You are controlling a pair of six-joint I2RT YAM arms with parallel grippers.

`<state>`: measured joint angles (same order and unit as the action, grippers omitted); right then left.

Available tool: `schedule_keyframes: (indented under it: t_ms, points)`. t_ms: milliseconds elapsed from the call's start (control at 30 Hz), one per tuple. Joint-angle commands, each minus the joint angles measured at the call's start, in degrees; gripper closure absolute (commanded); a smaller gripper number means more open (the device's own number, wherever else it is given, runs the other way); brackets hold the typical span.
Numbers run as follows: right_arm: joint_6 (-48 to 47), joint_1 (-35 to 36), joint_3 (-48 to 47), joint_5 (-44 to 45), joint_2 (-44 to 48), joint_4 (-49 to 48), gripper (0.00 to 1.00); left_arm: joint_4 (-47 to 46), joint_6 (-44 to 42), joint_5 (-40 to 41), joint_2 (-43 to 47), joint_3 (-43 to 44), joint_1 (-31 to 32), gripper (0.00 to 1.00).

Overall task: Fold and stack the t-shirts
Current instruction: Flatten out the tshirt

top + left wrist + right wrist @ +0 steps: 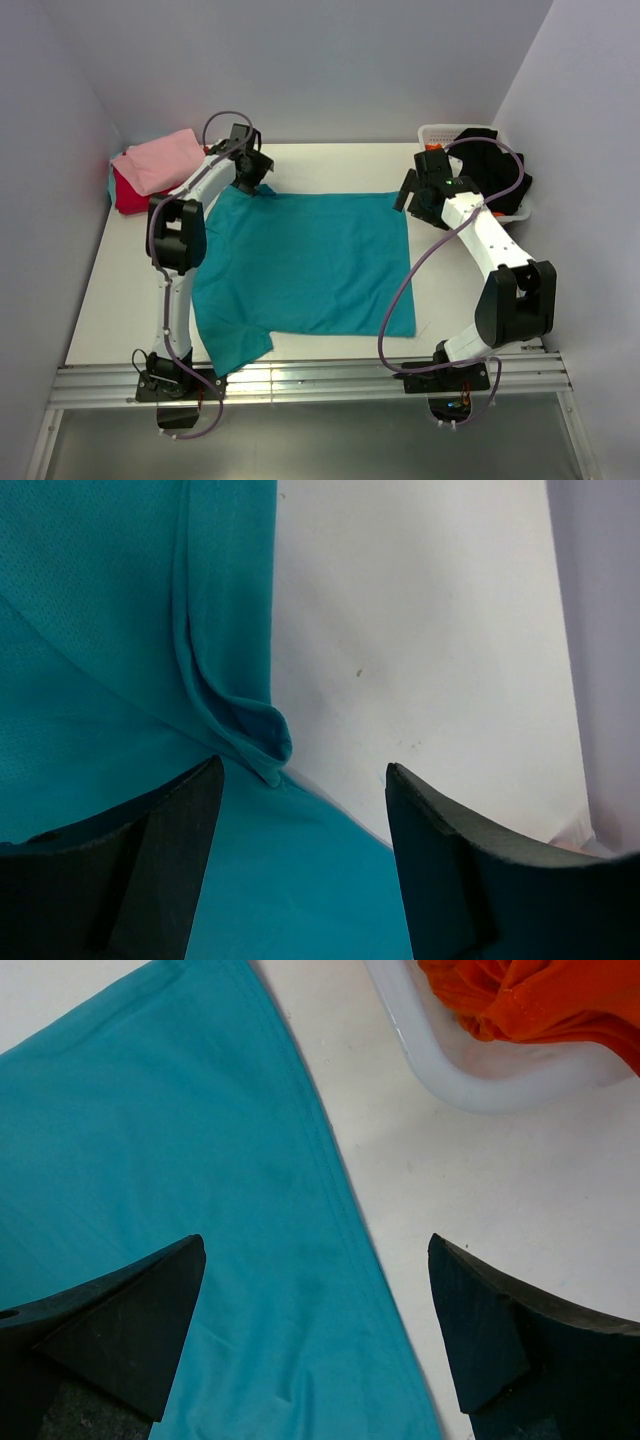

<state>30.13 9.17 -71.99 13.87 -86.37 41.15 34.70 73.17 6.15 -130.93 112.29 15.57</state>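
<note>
A teal t-shirt (pixel 305 265) lies spread flat in the middle of the table. My left gripper (pixel 255 180) is open over its far left corner; in the left wrist view (pixel 305 800) a folded sleeve edge (pixel 240 720) lies just ahead of the fingers. My right gripper (pixel 412 195) is open over the far right corner; the right wrist view (pixel 315 1290) shows the teal hem (pixel 330 1180) between the fingers. A pink shirt (pixel 158 160) lies folded on a red one (pixel 128 195) at the far left. An orange shirt (pixel 530 995) and a black shirt (pixel 490 165) lie in the basket.
A white lattice basket (pixel 440 132) stands at the far right against the wall; its rim (pixel 440 1055) shows in the right wrist view. Walls close in the back and both sides. A metal rail (pixel 310 380) runs along the near edge.
</note>
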Motion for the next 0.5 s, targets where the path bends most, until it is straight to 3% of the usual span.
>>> schedule_keyframes:
  t_ms: [0, 267, 367, 400, 467]
  points:
    - [-0.95, 0.06, -0.09, 1.6, 1.2, -0.63, 0.01, -0.77, 1.28, -0.62, -1.6, 0.56, 0.34, 0.29]
    - [-1.56, -0.11, -0.17, 2.48, 0.67, -0.63, 0.01, -0.68, 1.01, -0.97, -3.62, 2.67, 0.34, 0.35]
    - [-1.57, -0.03, -0.26, 2.66, 0.41, -0.63, 0.01, -0.86, 1.01, -0.97, -4.33, 3.28, 0.34, 0.48]
    - [-1.65, -0.03, -0.26, 2.74, 0.24, -0.63, 0.01, -0.69, 1.1, -0.88, -4.59, 3.72, 0.34, 0.58]
    - [-1.74, -0.03, -0.17, 2.92, 0.15, -0.72, 0.01, -0.86, 1.1, -0.88, -4.77, 4.08, 0.34, 0.69]
